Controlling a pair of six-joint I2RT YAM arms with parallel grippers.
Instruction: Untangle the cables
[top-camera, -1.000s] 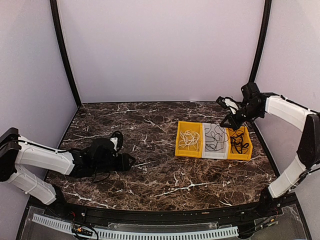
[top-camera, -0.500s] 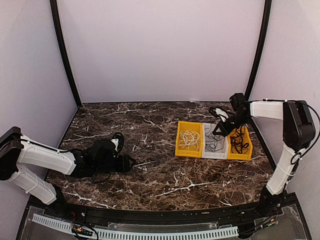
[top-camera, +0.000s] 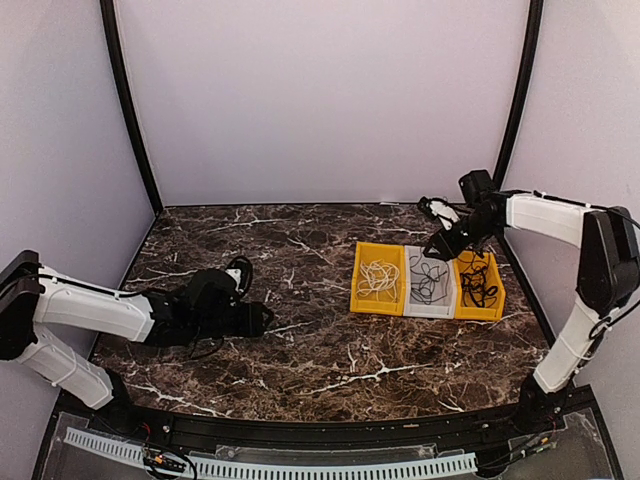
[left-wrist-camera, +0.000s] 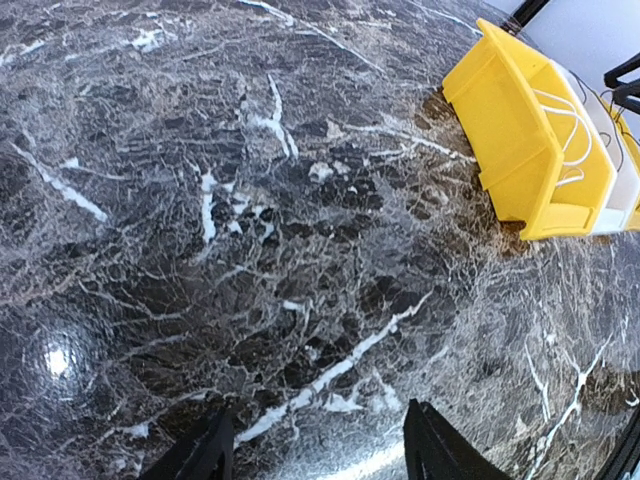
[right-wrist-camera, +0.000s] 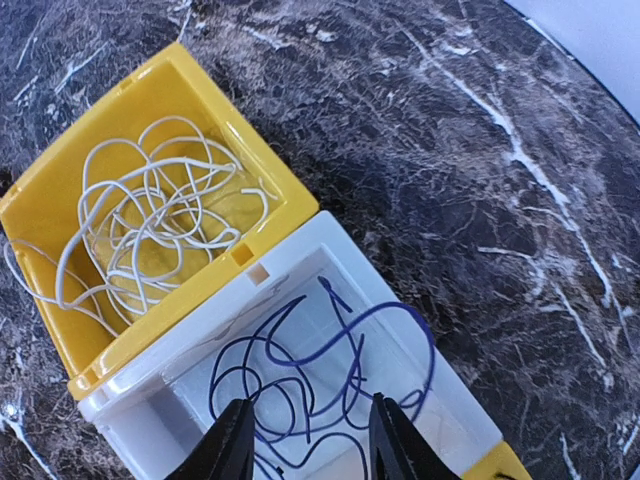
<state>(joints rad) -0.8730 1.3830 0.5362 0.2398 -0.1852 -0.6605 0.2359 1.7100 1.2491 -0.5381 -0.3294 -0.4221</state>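
Release: right gripper (right-wrist-camera: 308, 440), clamped a second ago, now spread over white bin (right-wrist-camera: 300, 255).
Wrist view shows dark cable (right-wrist-camera: 300, 361) lying free inside; left gripper (left-wrist-camera: 318, 450) spread, empty.

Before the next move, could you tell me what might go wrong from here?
The right gripper hangs open above the dark cable in the white bin; a loop could catch a finger when it lifts. The white cables lie loose in their yellow bin and may spill over its rim.

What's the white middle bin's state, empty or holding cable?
Holding cable: a dark cable lies in loose loops inside the white bin, clear in the right wrist view.
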